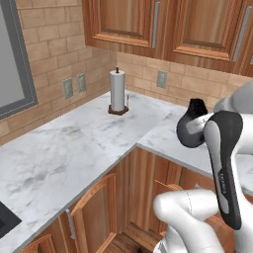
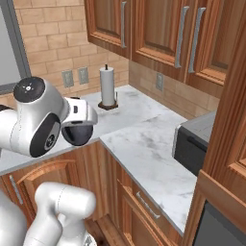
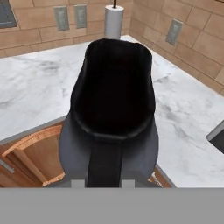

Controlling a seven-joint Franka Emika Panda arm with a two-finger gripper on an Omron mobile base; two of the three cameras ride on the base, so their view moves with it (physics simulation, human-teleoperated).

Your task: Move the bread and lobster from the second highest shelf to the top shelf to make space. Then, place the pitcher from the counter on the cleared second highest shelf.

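The pitcher (image 3: 111,113), a glossy dark grey jug, is held in the air with its black mouth facing the hand camera. My gripper (image 3: 103,181) is shut on it at its handle. In the left base view the pitcher (image 1: 191,126) hangs above the corner bend of the marble counter (image 1: 74,148), just left of my arm's dark forearm. From the right base view its round dark body (image 2: 77,133) sits under the white hand, over the counter (image 2: 144,144) edge. The bread, the lobster, the top shelf and the second highest shelf are out of view.
A paper towel roll (image 1: 117,91) stands at the back of the counter near the wall corner. Wooden wall cabinets (image 1: 148,24) hang above. A dark appliance (image 2: 192,144) sits on the counter at the right. A tall wooden panel (image 2: 226,144) is close on the right.
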